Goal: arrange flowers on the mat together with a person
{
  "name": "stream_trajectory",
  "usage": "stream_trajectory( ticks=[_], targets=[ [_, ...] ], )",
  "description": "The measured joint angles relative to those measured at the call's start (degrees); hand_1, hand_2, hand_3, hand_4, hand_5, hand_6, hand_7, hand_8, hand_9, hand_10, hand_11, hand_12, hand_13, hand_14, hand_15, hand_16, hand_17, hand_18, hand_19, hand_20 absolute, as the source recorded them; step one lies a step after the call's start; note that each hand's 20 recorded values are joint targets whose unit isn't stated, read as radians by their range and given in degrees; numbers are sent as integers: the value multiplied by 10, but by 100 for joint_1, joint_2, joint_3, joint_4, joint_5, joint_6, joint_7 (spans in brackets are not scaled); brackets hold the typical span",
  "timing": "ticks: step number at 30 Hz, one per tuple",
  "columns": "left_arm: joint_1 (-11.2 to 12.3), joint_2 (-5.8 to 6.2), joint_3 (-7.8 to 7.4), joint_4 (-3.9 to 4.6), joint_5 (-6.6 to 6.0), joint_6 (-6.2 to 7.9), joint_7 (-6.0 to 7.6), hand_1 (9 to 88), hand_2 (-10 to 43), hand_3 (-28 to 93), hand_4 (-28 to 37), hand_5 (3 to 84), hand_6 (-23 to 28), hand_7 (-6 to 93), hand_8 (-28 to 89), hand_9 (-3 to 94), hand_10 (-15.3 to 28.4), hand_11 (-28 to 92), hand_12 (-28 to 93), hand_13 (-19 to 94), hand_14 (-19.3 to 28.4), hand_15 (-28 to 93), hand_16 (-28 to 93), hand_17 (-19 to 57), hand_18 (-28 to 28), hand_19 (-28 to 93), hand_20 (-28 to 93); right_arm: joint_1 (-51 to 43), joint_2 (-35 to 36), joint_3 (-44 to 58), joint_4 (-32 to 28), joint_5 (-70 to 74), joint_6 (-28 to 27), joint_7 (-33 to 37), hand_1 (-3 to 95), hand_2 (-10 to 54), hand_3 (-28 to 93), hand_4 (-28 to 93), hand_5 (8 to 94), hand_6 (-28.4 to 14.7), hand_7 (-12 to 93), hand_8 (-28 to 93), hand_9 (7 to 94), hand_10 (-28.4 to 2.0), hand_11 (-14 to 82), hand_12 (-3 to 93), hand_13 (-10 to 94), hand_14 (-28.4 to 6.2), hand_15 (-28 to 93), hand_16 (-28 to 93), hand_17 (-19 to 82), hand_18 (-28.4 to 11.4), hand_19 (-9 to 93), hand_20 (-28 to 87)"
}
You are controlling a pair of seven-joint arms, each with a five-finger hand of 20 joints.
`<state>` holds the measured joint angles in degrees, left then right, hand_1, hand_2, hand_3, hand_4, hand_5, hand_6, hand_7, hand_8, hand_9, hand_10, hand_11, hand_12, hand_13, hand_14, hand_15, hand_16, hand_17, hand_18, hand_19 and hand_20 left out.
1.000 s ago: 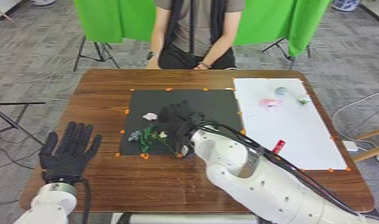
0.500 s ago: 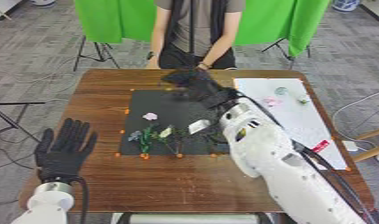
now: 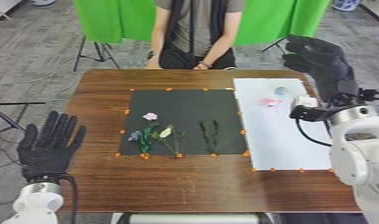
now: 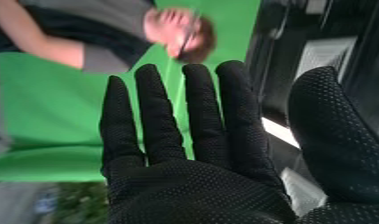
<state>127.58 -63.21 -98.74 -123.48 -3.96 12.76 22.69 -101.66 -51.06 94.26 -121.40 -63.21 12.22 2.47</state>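
"How do the hands look?"

"The left hand (image 3: 50, 150) is at the desk's (image 3: 212, 187) left edge, fingers straight and spread, thumb held away. The right hand (image 3: 319, 60) is raised by the far right corner."

"Is that one clamped on anything?"

"No, it's open. In the wrist view its fingers stand straight, with small gaps between some of them, and the thumb is well apart – nothing in its grip."

"And the flowers?"

"On the black mat (image 3: 172, 102), in the near left part, there's a bluish flower (image 3: 136, 135) with green leaves, and just to its right a cream flower (image 3: 166, 132). A pale pink flower (image 3: 150, 116) lies farther back than those two."

"What's to the right of the cream one?"

"Two slender dark pieces (image 3: 208, 136), side by side – I can't tell what they are."

"Anything on the white mat (image 3: 283, 145)?"

"Yes, to the right of the black one. A pink flower (image 3: 270, 102) lies on its far part, and a pale blue-green flower (image 3: 281, 91) a little beyond that."
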Motion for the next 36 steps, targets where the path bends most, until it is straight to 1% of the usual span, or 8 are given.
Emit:
stream_trajectory(
  ticks=[5, 13, 19, 21, 23, 24, 25, 36],
  targets=[
    [25, -1, -47, -23, 17, -39, 24, 274, 174, 710, -283, 452, 76, 129, -109, 421, 138, 188, 60, 320, 140, 270, -74, -59, 152, 398, 93, -931, -204, 681, -320, 857, 61, -103, 253, 72, 809, -262, 498, 5, 156, -126, 500, -93, 65, 113, 408, -133, 127, 205, 123, -177, 371, 146],
    [35, -15, -40, -29, 12, -84, 43, 267, 174, 719, -283, 453, 76, 128, -109, 419, 137, 186, 61, 319, 139, 268, -71, -59, 151, 398, 94, -1773, -503, 749, -351, 847, 83, -124, 252, 74, 812, -261, 502, 5, 155, -126, 501, -92, 65, 113, 409, -132, 130, 202, 125, -178, 364, 154],
    [39, -28, -14, -38, 9, -93, 44, 280, 139, 734, -283, 454, 74, 127, -108, 418, 134, 183, 62, 321, 133, 255, -74, -58, 152, 388, 91, -1845, -510, 714, -345, 772, 119, -162, 259, 72, 817, -261, 521, 9, 164, -128, 519, -88, 69, 113, 428, -125, 137, 201, 130, -179, 366, 159],
    [40, -30, 6, -29, 6, -197, 48, 282, 136, 732, -283, 455, 73, 126, -108, 419, 133, 180, 61, 321, 130, 248, -74, -57, 152, 385, 91, -1848, -510, 701, -354, 740, 200, -206, 260, 72, 817, -262, 522, 10, 165, -129, 519, -88, 68, 113, 428, -126, 138, 200, 131, -179, 366, 160],
    [40, -35, 13, -12, 8, -375, 49, 285, 136, 728, -283, 458, 72, 126, -108, 420, 132, 179, 61, 322, 129, 244, -72, -57, 153, 383, 91, -1862, -514, 719, -364, 725, 219, -231, 260, 71, 818, -262, 522, 10, 165, -129, 518, -87, 68, 113, 429, -126, 139, 199, 131, -178, 365, 161],
    [40, -38, 13, -11, 15, -437, 49, 285, 137, 727, -283, 459, 72, 126, -108, 420, 132, 179, 61, 322, 129, 244, -71, -57, 152, 383, 92, -1872, -523, 738, -368, 719, 218, -237, 260, 70, 819, -262, 522, 10, 165, -130, 518, -87, 68, 113, 429, -126, 139, 199, 131, -178, 365, 161],
    [40, -40, 13, -11, 20, -464, 49, 285, 137, 726, -283, 459, 71, 126, -108, 420, 132, 178, 61, 322, 129, 243, -71, -57, 152, 382, 92, -1881, -534, 759, -371, 716, 212, -242, 261, 70, 819, -263, 521, 10, 166, -130, 518, -87, 69, 113, 429, -126, 139, 198, 131, -178, 365, 161],
    [65, -67, 11, -17, 31, -448, 51, 286, 134, 731, -283, 461, 71, 127, -108, 424, 131, 177, 63, 324, 129, 242, -67, -57, 153, 381, 96, -1918, -593, 657, -405, 485, 202, -232, 274, 70, 818, -266, 534, 12, 175, -134, 534, -88, 72, 114, 438, -123, 145, 195, 134, -179, 369, 164]
  ],
)
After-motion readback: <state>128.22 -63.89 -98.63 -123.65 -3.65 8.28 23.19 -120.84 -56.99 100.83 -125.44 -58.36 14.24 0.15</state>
